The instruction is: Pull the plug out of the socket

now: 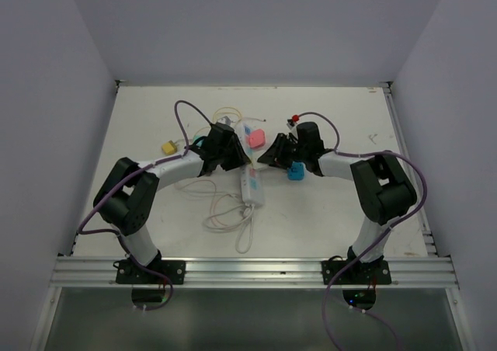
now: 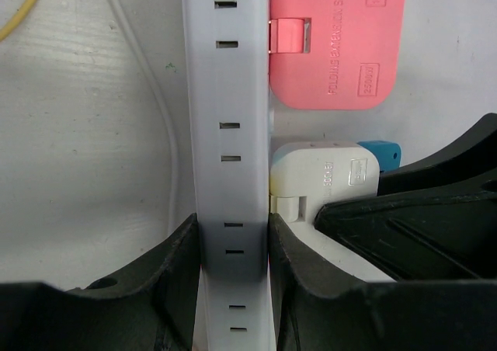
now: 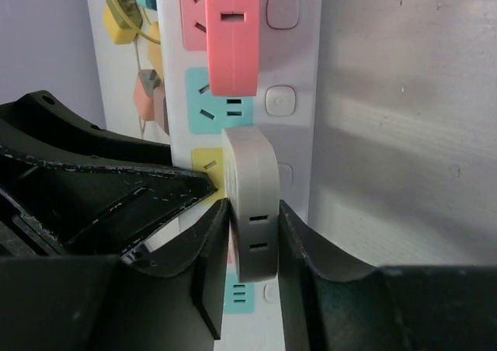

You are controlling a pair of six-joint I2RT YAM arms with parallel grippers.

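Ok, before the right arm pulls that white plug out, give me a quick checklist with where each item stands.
1. The left gripper clamps the socket across its long sides: ok.
2. The right gripper touches both faces of the white plug: ok.
3. The white plug sits in the socket, not yet pulled: ok.
4. The pink plug is apart from the right gripper: ok.
5. Grip firm enough for the pull: cannot tell.

The pink adapter (image 2: 335, 40) carries raised lettering along its face, ending in "EXTENSION SOCKET", plus a boxed "2500W". The white plug (image 2: 322, 172) has embossed marks too small to read.
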